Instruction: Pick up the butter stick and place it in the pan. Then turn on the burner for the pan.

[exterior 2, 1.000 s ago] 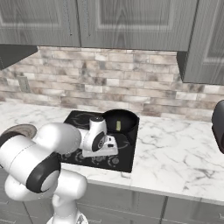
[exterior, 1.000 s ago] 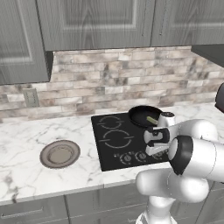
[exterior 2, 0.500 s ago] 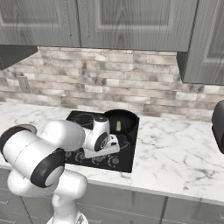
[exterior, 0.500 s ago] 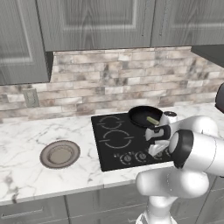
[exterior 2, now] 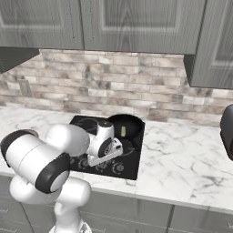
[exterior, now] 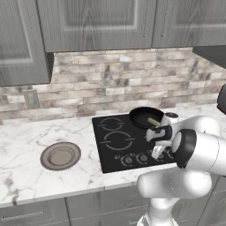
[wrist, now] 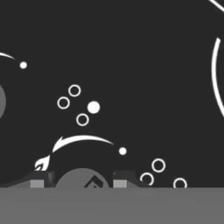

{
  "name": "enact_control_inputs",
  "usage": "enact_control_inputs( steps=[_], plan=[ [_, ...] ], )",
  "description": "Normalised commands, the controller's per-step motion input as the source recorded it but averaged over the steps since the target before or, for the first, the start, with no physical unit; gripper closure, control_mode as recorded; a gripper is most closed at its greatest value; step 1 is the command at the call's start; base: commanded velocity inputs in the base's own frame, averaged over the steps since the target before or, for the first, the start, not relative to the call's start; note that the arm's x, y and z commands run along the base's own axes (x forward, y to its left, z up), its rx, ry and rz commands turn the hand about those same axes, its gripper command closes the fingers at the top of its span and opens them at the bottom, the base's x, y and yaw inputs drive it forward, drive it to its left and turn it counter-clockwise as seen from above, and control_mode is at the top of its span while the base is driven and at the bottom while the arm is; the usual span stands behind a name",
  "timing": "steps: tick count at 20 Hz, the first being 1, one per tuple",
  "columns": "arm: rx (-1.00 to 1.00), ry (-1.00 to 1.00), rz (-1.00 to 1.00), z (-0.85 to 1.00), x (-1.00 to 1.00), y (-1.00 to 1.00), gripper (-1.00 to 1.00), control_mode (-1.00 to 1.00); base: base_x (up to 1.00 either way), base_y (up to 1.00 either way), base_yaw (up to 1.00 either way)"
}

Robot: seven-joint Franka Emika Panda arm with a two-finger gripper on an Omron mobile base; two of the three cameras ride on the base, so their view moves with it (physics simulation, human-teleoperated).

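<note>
We inspect a marble counter point(exterior: 26, 176) below grey wall cabinets point(exterior 2: 136, 22) and a brick backsplash point(exterior: 110, 88), with a black cooktop point(exterior: 117, 141) set into it. The butter stick point(exterior: 153, 121) lies inside the pan point(exterior: 145, 117), which sits on the rear burner beyond the pincer point(wrist: 83, 177), past its far side. The pincer hangs low over the cooktop's front edge, among the row of control knobs. In the hand view we note a grey round knob point(wrist: 82, 179) between its two dark fingertips point(wrist: 41, 178), which stand just beside its two sides; we cannot tell from the pictures whether they press on it. White ring and flame markings surround the knob. Well off to the pincer's left, a grey-brown round plate point(exterior: 60, 155) rests on the counter.
</note>
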Motion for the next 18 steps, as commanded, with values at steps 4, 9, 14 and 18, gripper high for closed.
enact_control_inputs(
  steps=[4, 9, 14, 18],
  plan=[
    [-0.11, -0.05, 0.21, -0.74, -0.20, 0.29, 1.00, -1.00, 0.00, 0.00, 0.00],
    [-0.16, 0.01, 0.05, -0.47, -0.11, 0.08, 1.00, -1.00, 0.00, 0.00, 0.00],
    [-0.05, -0.16, 0.12, -0.52, -0.68, 0.01, 1.00, -1.00, 0.00, 0.00, 0.00],
    [0.00, -0.19, 0.23, -0.51, -0.86, 0.00, 1.00, -1.00, 0.00, 0.00, 0.00]
  ],
)
